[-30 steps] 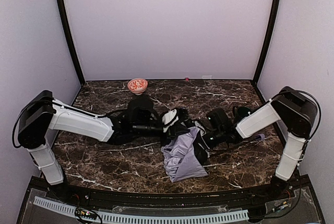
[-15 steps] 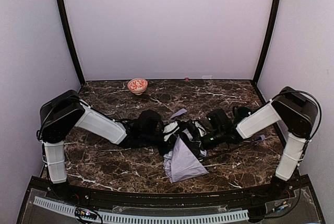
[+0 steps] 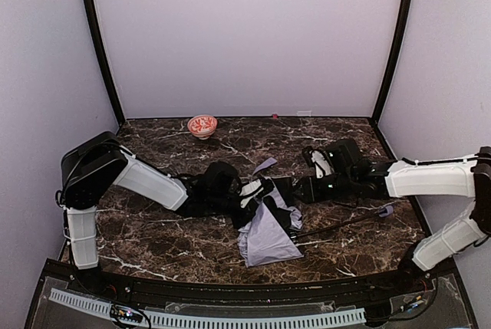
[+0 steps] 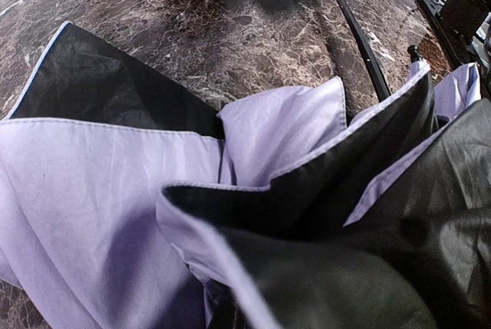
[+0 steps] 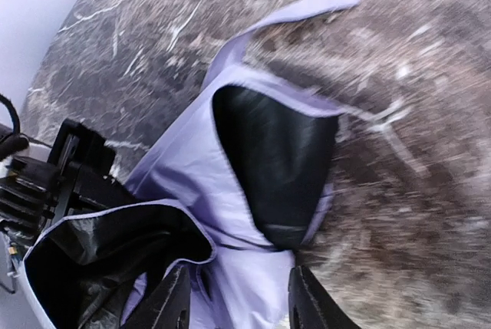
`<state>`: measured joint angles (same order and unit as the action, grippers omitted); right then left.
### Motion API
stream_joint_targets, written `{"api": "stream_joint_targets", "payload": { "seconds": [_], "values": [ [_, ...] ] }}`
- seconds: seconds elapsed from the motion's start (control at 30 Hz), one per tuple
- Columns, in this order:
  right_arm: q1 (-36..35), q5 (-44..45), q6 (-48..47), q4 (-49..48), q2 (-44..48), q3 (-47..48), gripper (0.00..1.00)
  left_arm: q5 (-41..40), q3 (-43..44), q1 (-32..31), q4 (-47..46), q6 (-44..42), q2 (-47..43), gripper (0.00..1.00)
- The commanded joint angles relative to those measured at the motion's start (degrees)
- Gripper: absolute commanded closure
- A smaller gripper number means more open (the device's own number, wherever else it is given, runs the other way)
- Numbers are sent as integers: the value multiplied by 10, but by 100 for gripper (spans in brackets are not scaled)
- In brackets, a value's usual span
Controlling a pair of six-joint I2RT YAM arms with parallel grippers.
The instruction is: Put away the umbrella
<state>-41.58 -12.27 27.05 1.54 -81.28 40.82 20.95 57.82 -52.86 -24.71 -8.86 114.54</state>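
The umbrella (image 3: 268,231) lies half collapsed at mid-table, lavender fabric with black inner folds. Its thin black shaft (image 3: 337,224) runs right to the small lavender handle (image 3: 386,210). My left gripper (image 3: 249,193) is buried in the fabric's left edge. In the left wrist view folds of the umbrella (image 4: 115,191) fill the frame and hide the fingers; the shaft (image 4: 357,34) shows at the top right. My right gripper (image 3: 298,189) is at the fabric's right edge. In the right wrist view it (image 5: 239,306) is open, with the umbrella's lavender fabric (image 5: 199,168) between its fingertips (image 5: 173,302).
A red patterned bowl (image 3: 202,125) stands at the back left of the marble table (image 3: 153,237). A small pink thing (image 3: 275,116) lies at the back wall. Purple walls close in the back and both sides. The left arm's wrist (image 5: 54,183) shows in the right wrist view.
My left arm swung right and then stayed in place. My right arm stretched out flat, and its gripper shifted back and right to the fabric's right edge.
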Motion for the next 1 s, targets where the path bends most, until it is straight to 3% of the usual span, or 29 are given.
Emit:
{"api": "stream_joint_targets", "payload": {
  "seconds": [0.0,0.1,0.17,0.3,0.47,0.53,0.67,0.7,0.83,0.97],
  "values": [
    [-13,105,-47,73,66,16,55,12,2,5,41,-8,10,100],
    [-41,-51,-69,-44,102,-26,51,20,1,5,32,-6,8,100],
    [-67,-107,-62,-123,108,-50,49,21,3,5,31,-7,8,100],
    [-116,-115,-74,-164,70,-46,44,20,9,6,36,-9,8,100],
    [-147,-121,-90,-137,-1,-7,41,16,13,8,43,-12,6,100],
    [-153,-121,-90,-135,-13,-4,48,14,12,10,43,-12,4,100],
    [-149,-90,-90,-124,8,-6,96,20,7,14,38,-15,-1,100],
    [-145,-82,-86,-129,23,-11,100,24,6,14,37,-19,-2,100],
    [-90,-49,-30,-182,72,-42,100,52,6,14,37,-41,-4,100],
    [-36,-51,26,-234,38,-77,100,92,6,14,35,-65,-4,100]
  ]
}}
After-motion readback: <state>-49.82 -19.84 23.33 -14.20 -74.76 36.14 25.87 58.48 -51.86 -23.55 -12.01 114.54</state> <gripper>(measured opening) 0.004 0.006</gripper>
